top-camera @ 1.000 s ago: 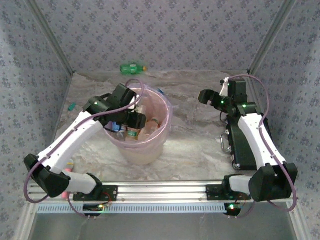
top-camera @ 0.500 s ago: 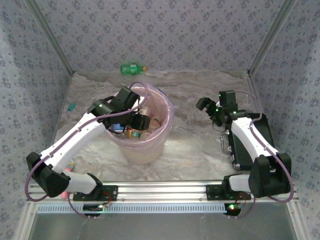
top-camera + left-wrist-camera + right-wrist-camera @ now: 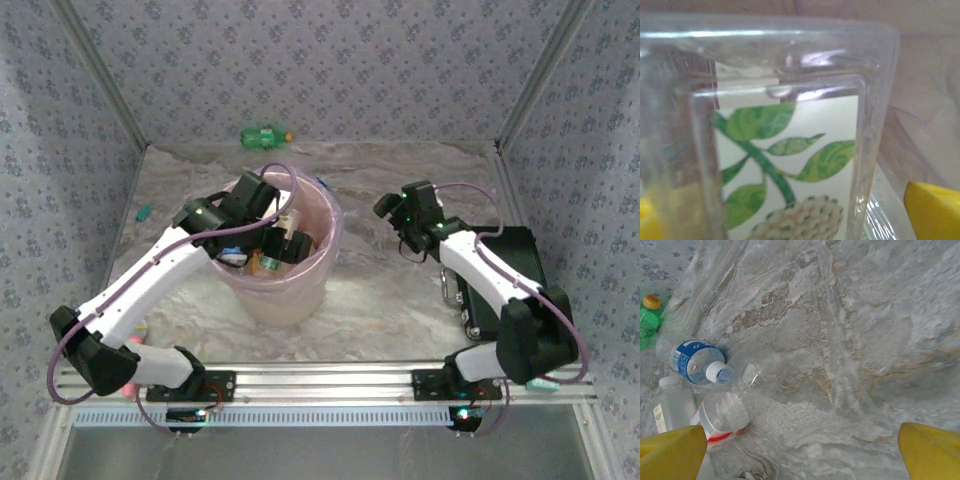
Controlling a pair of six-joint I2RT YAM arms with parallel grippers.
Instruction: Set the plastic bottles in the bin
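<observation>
Right end effector [image 3: 802, 440]: jaws apart, empty; plastic bottles [image 3: 696, 362] lie close on its left, on the counter [image 3: 850, 330]; left end effector [image 3: 285, 248]: jaws apart, over the bin [image 3: 300, 295].

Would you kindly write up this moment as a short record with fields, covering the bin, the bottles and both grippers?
container: bin, beige with a pink liner, several bottles inside
left arm: left gripper over the bin, jaws open
at its fingers: clear bottle with a leaf label, between the yellow tips
right arm: right gripper open, nothing between its tips, above the table
not yet binned: green bottle at the far edge; blue-label bottle and red-label bottle lying on the table
task: unfinished
</observation>
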